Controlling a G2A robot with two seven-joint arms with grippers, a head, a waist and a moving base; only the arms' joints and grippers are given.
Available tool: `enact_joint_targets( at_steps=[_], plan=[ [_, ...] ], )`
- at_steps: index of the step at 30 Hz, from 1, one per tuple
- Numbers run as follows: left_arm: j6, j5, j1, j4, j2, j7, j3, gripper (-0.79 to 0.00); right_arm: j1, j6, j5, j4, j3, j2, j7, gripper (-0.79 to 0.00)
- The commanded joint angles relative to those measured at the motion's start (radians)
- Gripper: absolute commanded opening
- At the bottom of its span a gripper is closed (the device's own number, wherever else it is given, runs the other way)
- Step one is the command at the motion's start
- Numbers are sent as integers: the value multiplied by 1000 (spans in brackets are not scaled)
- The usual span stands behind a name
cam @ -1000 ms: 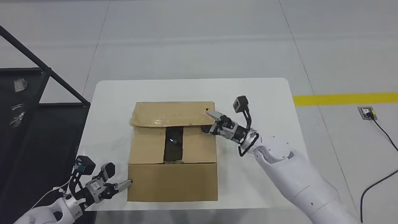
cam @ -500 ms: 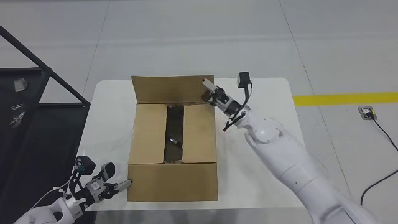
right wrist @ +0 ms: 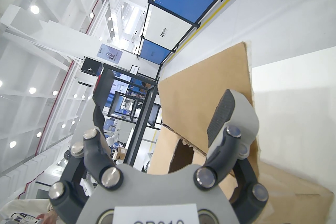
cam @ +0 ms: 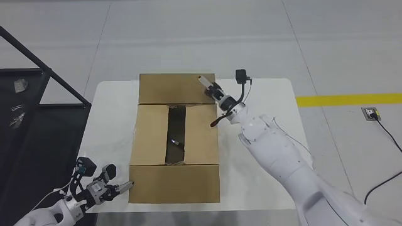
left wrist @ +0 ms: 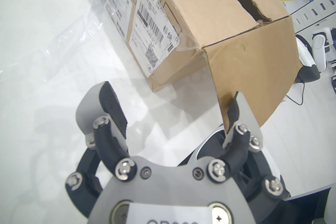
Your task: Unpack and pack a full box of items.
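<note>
Lid flap (cam: 169, 89) swung fully back, flat under my right pincer (cam: 203, 81), jaws wide & empty; side flaps (cam: 151, 135) nxt.

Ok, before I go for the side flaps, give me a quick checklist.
1. Far flap folded back: ok.
2. Near flap folded out: ok.
3. Side flaps opened: not ok, both lie flat with a narrow gap between them.
4. Right gripper open at the far flap's corner: ok.
5. Left gripper open by the near flap's edge: ok.
6. Contents through the gap: cannot tell.
</note>
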Motion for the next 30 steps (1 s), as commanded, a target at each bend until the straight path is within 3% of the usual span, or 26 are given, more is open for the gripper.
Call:
enact_joint_targets(
  at_steps=[1,10,14,17,20,24,30],
  plan=[
    [18,5,3,-5,-1,9,9,0,4,6,-19,32,-6,-15,-23,0],
    [47,34,-15,18,3,21,50,0,21,-3,-74,134,-7,-67,-86,0],
    [40,34,-13,14,6,35,50,0,16,-94,-32,135,22,-75,-47,0],
    [16,21,2,-1,10,60,34,0,4,-180,61,115,61,-72,98,0],
    [-11,-6,22,-18,14,85,3,0,-6,-192,145,86,90,-65,318,0],
    [-10,-98,40,-19,19,132,-50,0,-9,-73,194,51,101,-58,574,0],
    [21,-200,36,-9,25,142,-99,0,-25,125,136,-18,67,-70,688,0]
  ],
)
